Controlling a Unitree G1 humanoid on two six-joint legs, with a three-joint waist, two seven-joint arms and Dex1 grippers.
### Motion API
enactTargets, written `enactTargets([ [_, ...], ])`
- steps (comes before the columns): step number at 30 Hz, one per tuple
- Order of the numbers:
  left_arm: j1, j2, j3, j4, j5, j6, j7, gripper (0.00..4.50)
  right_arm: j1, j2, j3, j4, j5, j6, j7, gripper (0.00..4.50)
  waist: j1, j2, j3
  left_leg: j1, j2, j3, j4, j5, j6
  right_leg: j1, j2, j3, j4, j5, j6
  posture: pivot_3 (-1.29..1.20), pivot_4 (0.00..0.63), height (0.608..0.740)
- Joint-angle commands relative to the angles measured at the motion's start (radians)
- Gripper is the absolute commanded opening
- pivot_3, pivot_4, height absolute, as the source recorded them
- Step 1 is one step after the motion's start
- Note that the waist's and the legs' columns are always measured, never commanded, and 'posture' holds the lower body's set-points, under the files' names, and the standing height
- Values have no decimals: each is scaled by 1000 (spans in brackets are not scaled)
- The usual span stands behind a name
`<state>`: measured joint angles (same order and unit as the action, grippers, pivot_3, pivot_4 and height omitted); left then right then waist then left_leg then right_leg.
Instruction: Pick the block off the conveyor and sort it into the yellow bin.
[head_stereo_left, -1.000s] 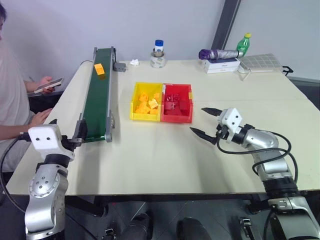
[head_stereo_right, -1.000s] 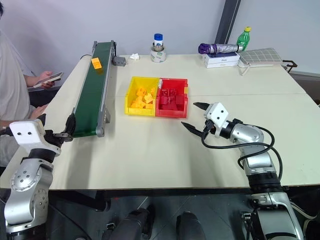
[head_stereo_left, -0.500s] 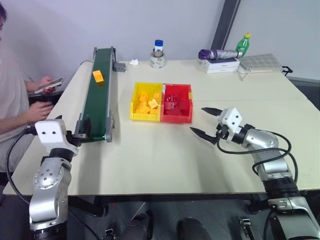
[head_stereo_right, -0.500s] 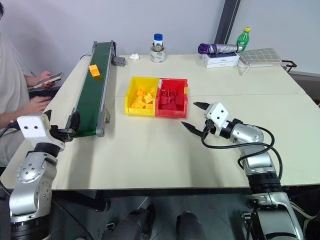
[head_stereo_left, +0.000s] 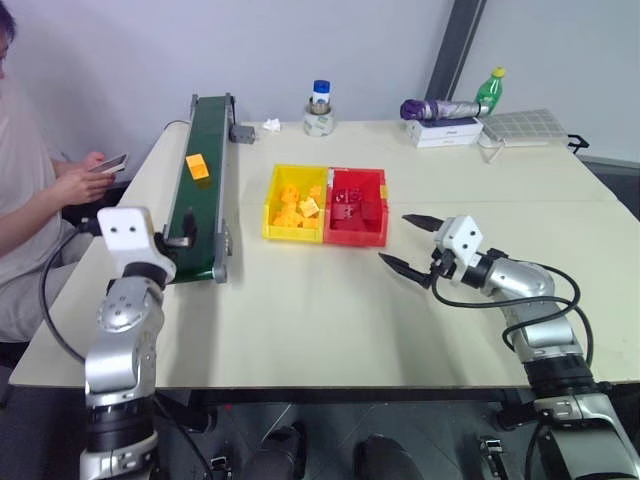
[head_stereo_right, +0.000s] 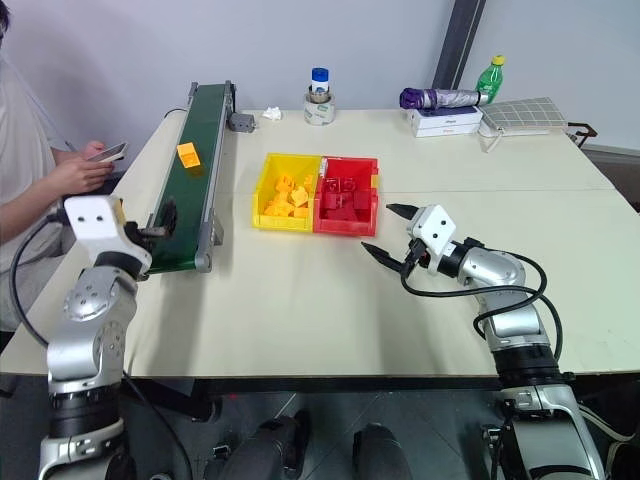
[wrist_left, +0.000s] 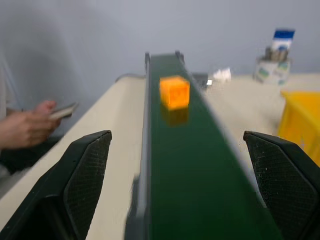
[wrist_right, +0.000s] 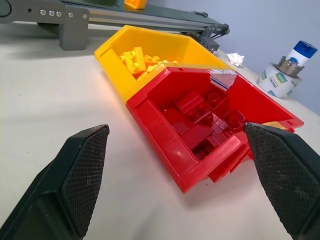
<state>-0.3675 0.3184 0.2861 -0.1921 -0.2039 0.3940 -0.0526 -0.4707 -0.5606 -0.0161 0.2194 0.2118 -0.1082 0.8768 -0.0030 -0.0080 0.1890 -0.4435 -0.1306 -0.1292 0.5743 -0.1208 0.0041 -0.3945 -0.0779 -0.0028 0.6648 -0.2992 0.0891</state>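
Left jaws gape level along the conveyor (wrist_left: 200, 190).

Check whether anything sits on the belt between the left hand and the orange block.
Nothing visible does. The left hand, fingers open, looks along the conveyor, and the bare green belt runs straight to the block.

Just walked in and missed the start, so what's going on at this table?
The robot is sorting blocks. A small orange-yellow plastic block rides the long dark green conveyor belt, unheld. The left claw is open at the belt's near end, facing the block. The right claw hangs open near the red bin next to the bright yellow plastic bin, which holds other yellow pieces.
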Motion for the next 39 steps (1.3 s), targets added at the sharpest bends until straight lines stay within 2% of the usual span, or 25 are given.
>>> enactTargets([
  [1, -114, 18, -18, 84, 57, 37, 59, 4457, -14, 4, -16, -30, 11, -11, -8, 4500, 7, 0, 0, 0, 0, 0, 0, 0, 0, 0, 0, 0, 0, 1, 2, 0, 150, 740],
  [12, -361, 3, -53, 418, 116, -21, 125, 4457, -1, 7, -13, -45, 8, -7, -20, 4500, 14, 0, 0, 0, 0, 0, 0, 0, 0, -1, 1, 0, 0, 2, 5, 0, 150, 740],
  [20, -433, -21, -62, 567, 125, -36, 134, 4457, 7, 5, -17, -66, 13, 4, -25, 4500, 14, 0, 0, 0, 0, 0, 1, 0, 0, 0, 1, 0, 0, 4, 7, 0, 150, 740],
  [26, -436, -43, -60, 597, 110, -3, 145, 4457, 5, 8, -16, -72, 13, 9, -29, 4500, 14, 0, 0, -1, 0, 0, 1, 0, 0, 0, 1, 0, 0, 4, 7, 0, 150, 740],
  [31, -423, -64, -53, 557, 99, 28, 163, 2130, 9, 4, -17, -72, 13, 9, -29, 4500, 14, 0, 0, 0, 0, 0, 1, 0, 0, 0, 1, 0, 0, 4, 7, 0, 150, 740],
  [32, -422, -66, -54, 551, 98, 29, 163, 1518, 10, 4, -17, -72, 13, 10, -28, 4500, 14, 0, 0, 0, 0, 0, 1, 0, 0, 0, 1, 0, 0, 4, 7, 0, 150, 740],
  [33, -424, -73, -51, 540, 91, 26, 162, 1292, 9, 3, -18, -72, 13, 9, -28, 4500, 14, 0, 0, -1, 0, 0, 1, 0, 0, 0, 1, 0, 0, 4, 7, 0, 150, 740],
  [36, -443, -92, -63, 506, 71, -5, 125, 1337, 6, 2, -19, -66, 13, 8, -27, 4500, 15, 0, 0, -1, 0, 0, 2, 0, 0, 0, 1, 0, 0, 4, 8, 0, 150, 740],
  [39, -500, -138, -134, 501, 64, -64, 39, 1337, 3, 4, -18, -63, 12, 7, -29, 4500, 18, -1, 0, -1, 0, 0, 2, 0, 0, 0, 1, 0, 0, 4, 8, 0, 150, 740],
])
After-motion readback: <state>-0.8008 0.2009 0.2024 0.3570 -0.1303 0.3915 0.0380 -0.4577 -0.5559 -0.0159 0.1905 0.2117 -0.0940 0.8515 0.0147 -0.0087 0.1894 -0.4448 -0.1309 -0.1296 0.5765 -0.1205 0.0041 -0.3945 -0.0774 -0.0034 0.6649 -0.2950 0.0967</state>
